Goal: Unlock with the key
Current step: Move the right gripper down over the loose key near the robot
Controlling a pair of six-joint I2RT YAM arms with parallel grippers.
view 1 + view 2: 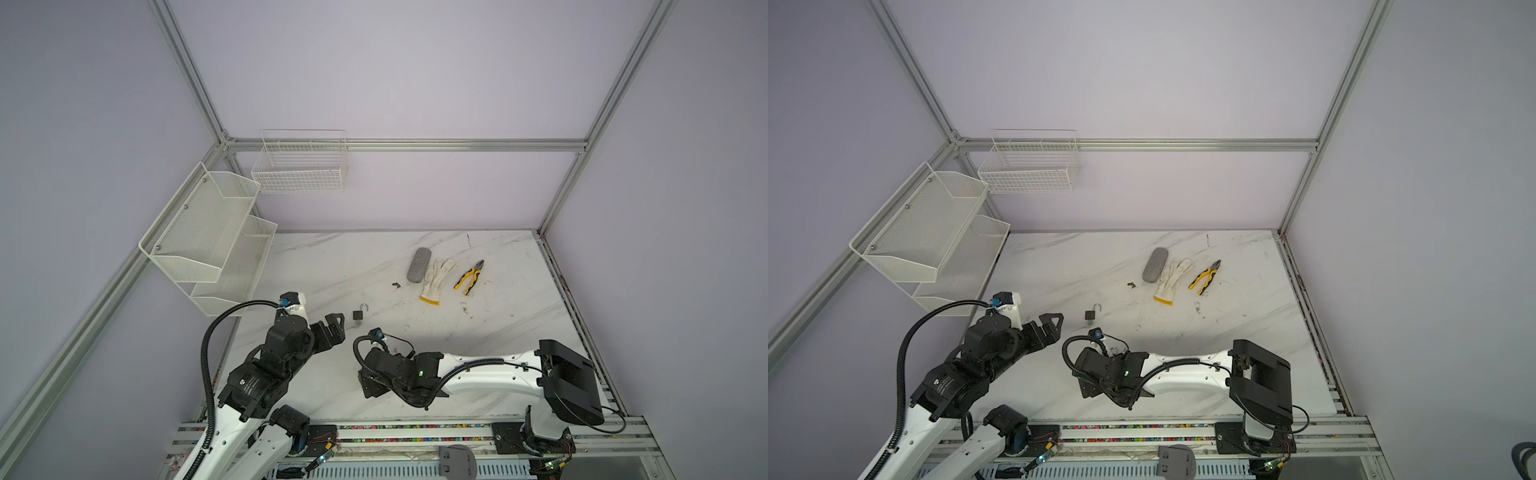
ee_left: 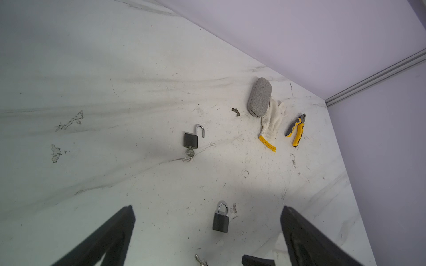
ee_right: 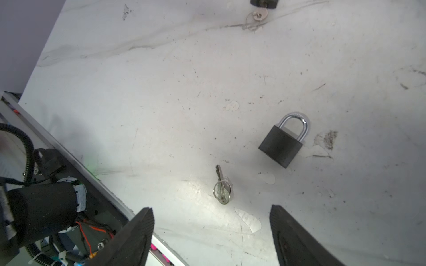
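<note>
Right wrist view: key (image 3: 221,185) on its ring lies flat on the table (image 3: 161,92); the lock (image 3: 280,147), shackle shut, lies near it, not touching.
Right gripper (image 3: 211,208): jaws wide, holding nothing; the key lies just beyond the gap, and the lock lies past the key, off toward one finger.
Left gripper (image 2: 207,208): jaws wide and empty; in its wrist view the lock lies just past the gap.
Open lock (image 2: 190,140): farther out on the table, shackle swung free, a second key (image 2: 190,150) in its base; apart from both grippers.
Clutter: case (image 1: 418,264), glove (image 1: 434,282) and pliers (image 1: 469,276) lie in a row toward the far side, glove against the case, all well apart from the lock.
Walls: rack (image 1: 208,245) and basket (image 1: 299,170) hang above the far left corner.
Both top views: the right arm lies bent low over the front of the table and hides key and lock; the open lock shows just beside the left gripper.
</note>
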